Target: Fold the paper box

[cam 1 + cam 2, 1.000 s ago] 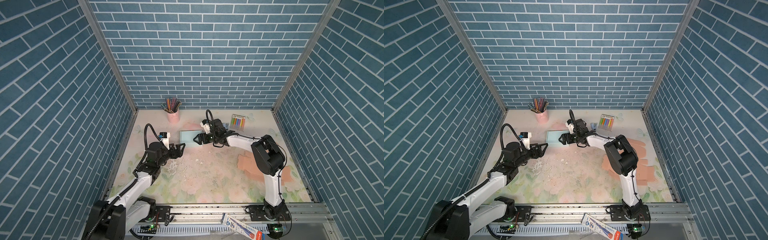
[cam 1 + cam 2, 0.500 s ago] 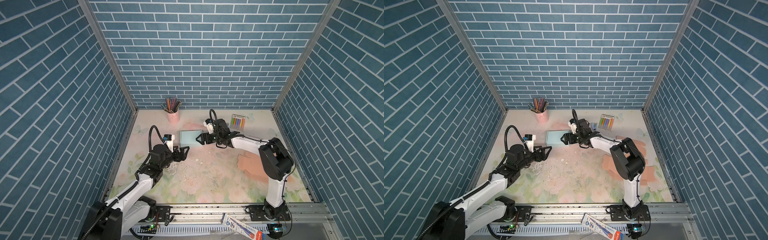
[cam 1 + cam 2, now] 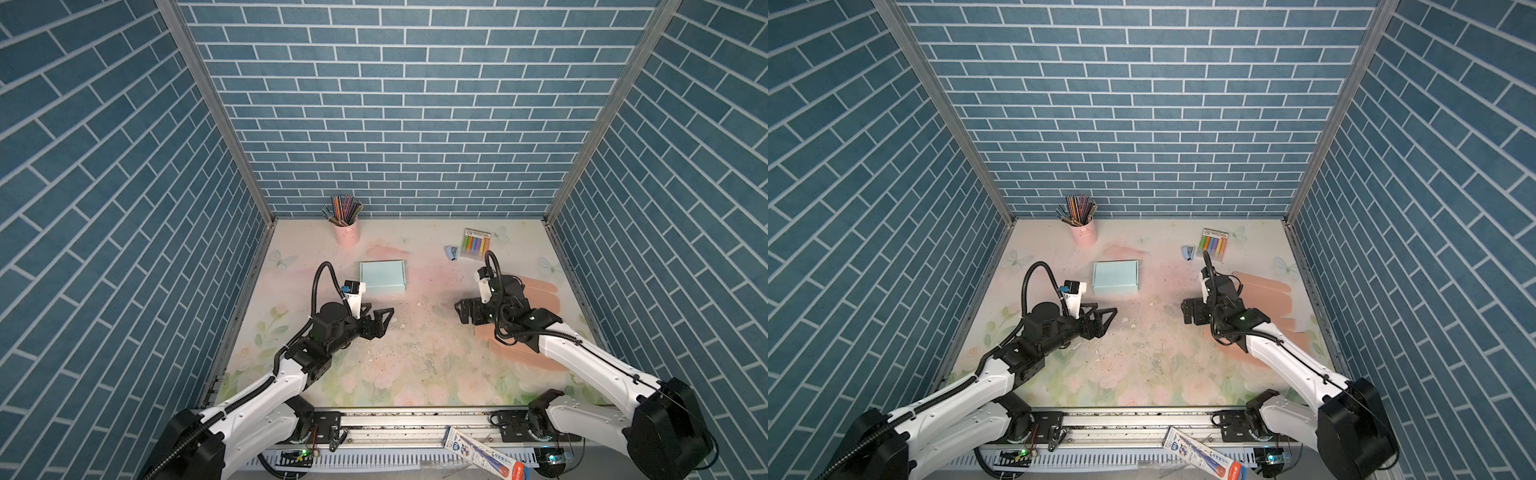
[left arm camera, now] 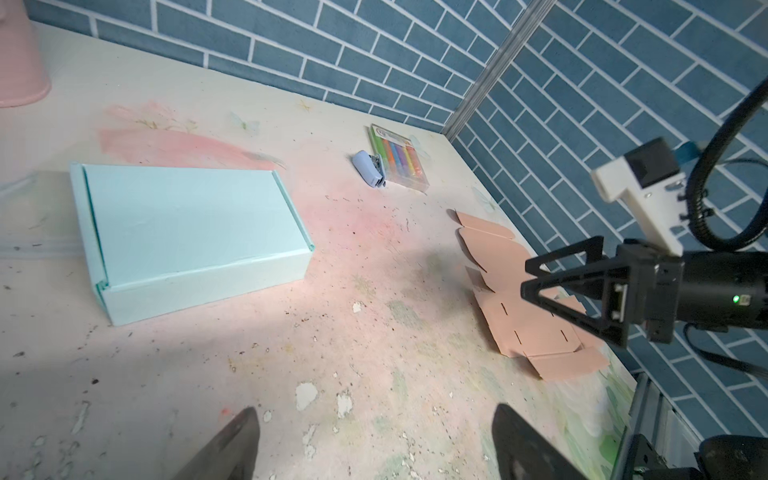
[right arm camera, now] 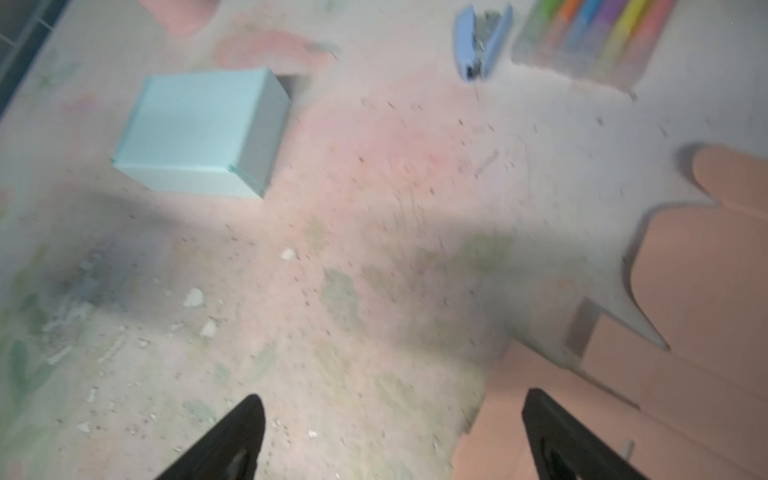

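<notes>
Because the left fingers [image 4: 237, 444] and the right fingers [image 5: 241, 436] both stand wide apart and hold nothing, I judge that no fold is in hand at this moment. Both pairs hang over the bare middle of the table [image 3: 415, 365] and point toward each other, well apart.

Beyond the left fingers, toward the far left part of the table, lies the light blue paper box [image 3: 382, 277]. It is closed, with its lid down, so it looks already folded. Just beside the right fingers, along the right edge of the table, lies a flat pink box blank [image 4: 505, 328] with its flaps spread out, partly hidden under the right arm. If this blank is the next work, the move calls for the right fingers to go down to one outer flap and take its edge, while the left fingers come across to press the base panel flat. Thin card may slide or bend away from the crease.

Counted:
- one folded blue box
- one flat pink blank
- one pink cup of coloured pencils [image 3: 346, 235] at the far edge
- one pack of highlighters [image 3: 476, 245] near the far right corner
- one blue stapler [image 3: 452, 252] just beside the pack
</notes>
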You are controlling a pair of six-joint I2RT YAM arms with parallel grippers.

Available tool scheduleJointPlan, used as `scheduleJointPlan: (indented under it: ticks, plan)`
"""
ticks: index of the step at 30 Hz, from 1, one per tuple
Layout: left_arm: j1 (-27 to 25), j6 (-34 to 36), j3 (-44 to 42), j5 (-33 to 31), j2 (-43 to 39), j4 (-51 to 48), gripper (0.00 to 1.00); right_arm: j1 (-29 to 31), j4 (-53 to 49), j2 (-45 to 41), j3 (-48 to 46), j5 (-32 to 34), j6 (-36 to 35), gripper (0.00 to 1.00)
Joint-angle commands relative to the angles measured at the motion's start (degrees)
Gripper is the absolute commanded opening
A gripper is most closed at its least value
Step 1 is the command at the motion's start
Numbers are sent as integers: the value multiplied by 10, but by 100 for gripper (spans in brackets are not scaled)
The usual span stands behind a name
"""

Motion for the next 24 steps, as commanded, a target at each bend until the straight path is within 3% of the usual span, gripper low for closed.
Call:
scheduleJointPlan:
  ticks: [1,13,24]
  plan:
    - [-24,-7,8,-24,7,12,88,-36,12,-13,-29,-10,46,98]
    - [-45,-13,5,-58,-15,1,88,-57,116,100,-71,-120,74,96]
    - [-41,-7,21,-68,27,6,88,-5,164,151,-89,-127,101,94]
